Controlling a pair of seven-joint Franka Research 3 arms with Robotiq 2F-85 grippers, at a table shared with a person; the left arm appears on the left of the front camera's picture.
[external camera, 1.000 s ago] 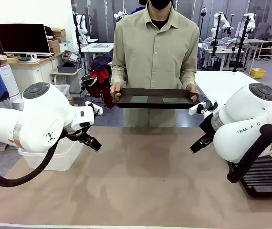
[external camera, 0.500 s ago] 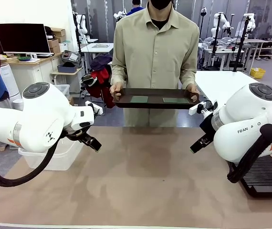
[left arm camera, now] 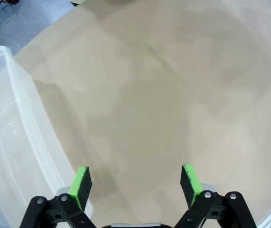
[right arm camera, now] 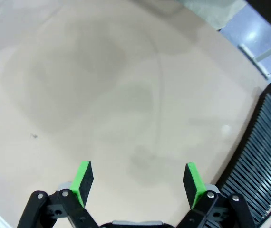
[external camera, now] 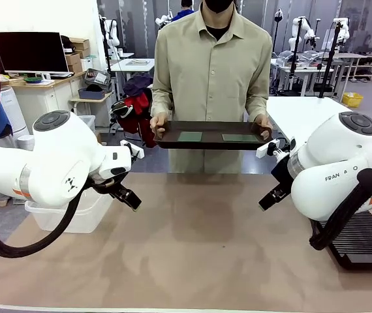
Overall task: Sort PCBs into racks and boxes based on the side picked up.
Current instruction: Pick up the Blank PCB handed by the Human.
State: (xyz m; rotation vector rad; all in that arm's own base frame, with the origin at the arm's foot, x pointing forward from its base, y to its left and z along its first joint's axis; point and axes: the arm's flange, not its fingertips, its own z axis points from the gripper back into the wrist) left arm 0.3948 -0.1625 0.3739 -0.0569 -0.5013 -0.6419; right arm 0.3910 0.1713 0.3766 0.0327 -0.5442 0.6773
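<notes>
At the left edge of the surface [external camera: 199,254] sits a clear box [external camera: 75,218], no lid, partly behind the L arm. The left hand [external camera: 128,197] hangs just right of it, above the tan surface. Its jaws are wide open w/ nothing between the green pads. In the wrist view the box wall runs just beside one finger. Centre, far side: a person holds a dark tray [external camera: 212,145] level by both ends. Two green PCBs [external camera: 190,136] lie flat on it, side by side, not touching. The right hand [external camera: 269,197] hangs over the surface right of centre, also wide open & empty. Near right: a black slotted rack [external camera: 362,241] lies flat, partly hidden by the R arm.
</notes>
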